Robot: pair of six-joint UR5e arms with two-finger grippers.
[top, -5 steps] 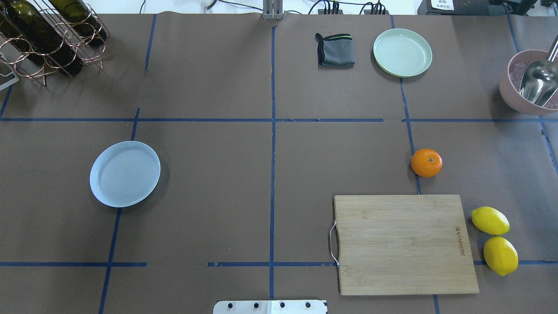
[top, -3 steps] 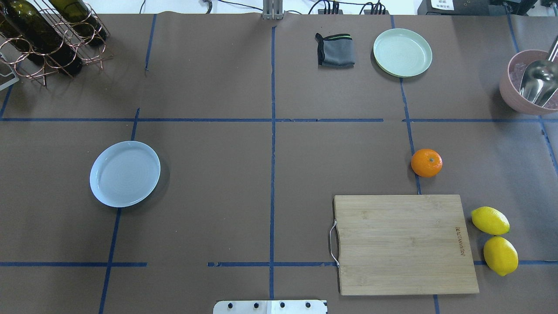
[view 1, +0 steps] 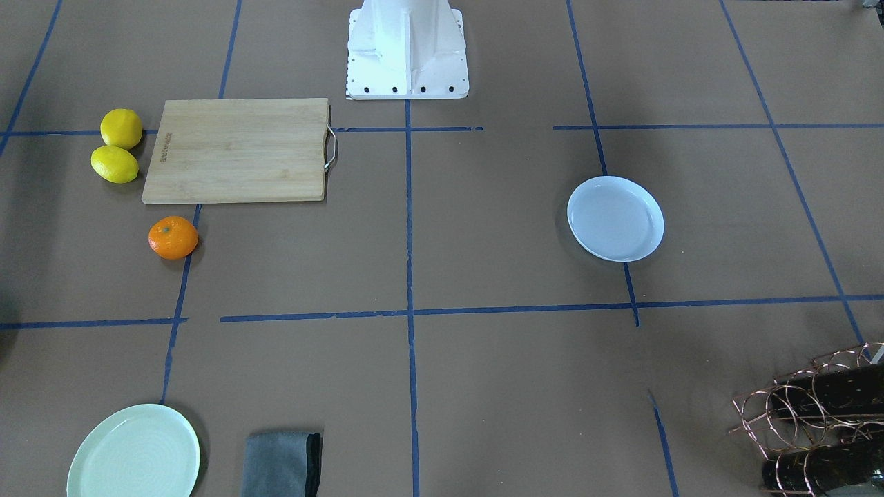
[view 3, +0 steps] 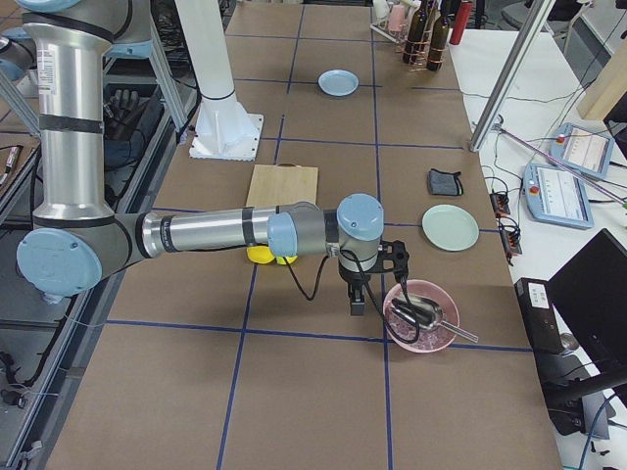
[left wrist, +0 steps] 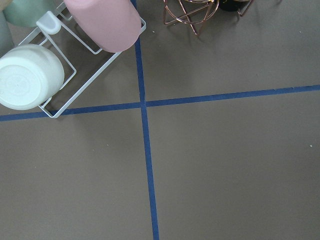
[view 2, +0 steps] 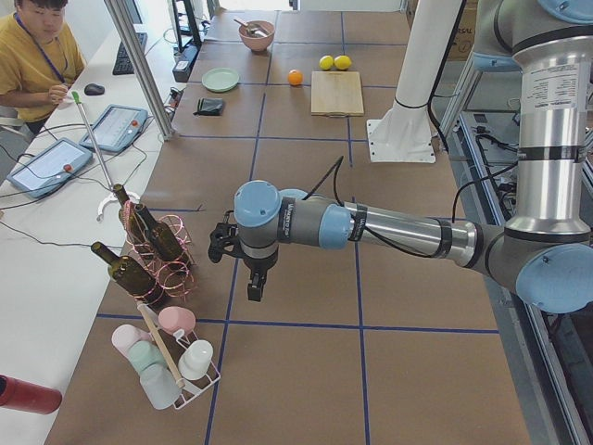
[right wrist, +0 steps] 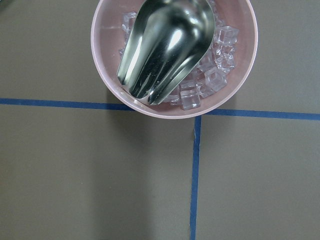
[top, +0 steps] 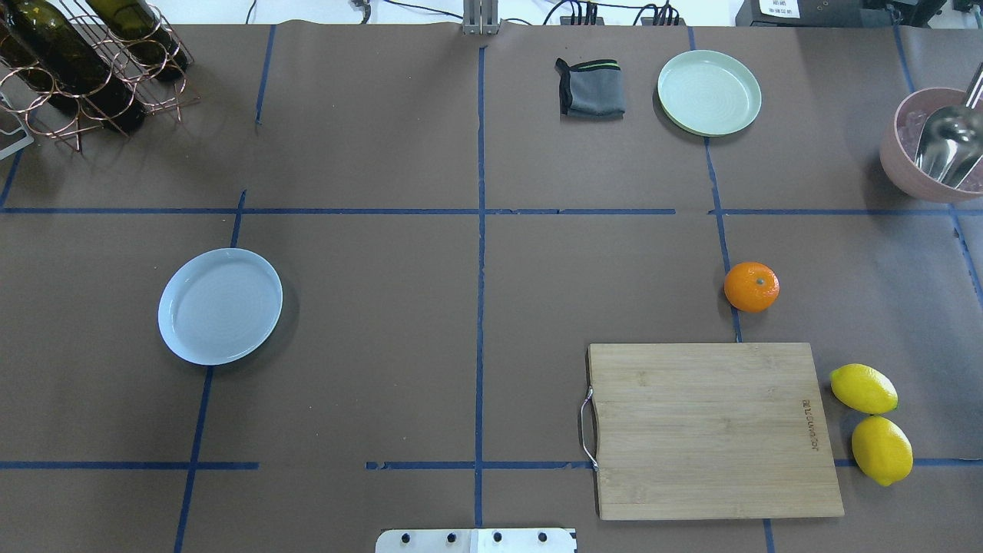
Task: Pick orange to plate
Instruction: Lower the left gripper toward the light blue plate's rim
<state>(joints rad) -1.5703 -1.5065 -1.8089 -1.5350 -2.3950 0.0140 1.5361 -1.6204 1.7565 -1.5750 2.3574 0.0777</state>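
Observation:
The orange (top: 751, 286) lies on the brown table just beyond the cutting board's far edge, on the robot's right side; it also shows in the front view (view 1: 173, 237) and far off in the left side view (view 2: 295, 78). The pale bluish plate (top: 220, 306) sits bare on the left half (view 1: 615, 218) (view 3: 338, 82). My left gripper (view 2: 252, 286) hangs near the wine rack, far from both. My right gripper (view 3: 356, 305) hangs beside the pink bowl. Both show only in side views, so I cannot tell whether they are open or shut.
A bamboo cutting board (top: 714, 428) and two lemons (top: 872, 422) lie near the orange. A green plate (top: 709, 92) and grey cloth (top: 591, 88) sit at the far side. A pink bowl (right wrist: 102, 75) holds ice and a metal scoop. Wine rack (top: 84, 65) and cup rack (left wrist: 55, 70) stand at the left end.

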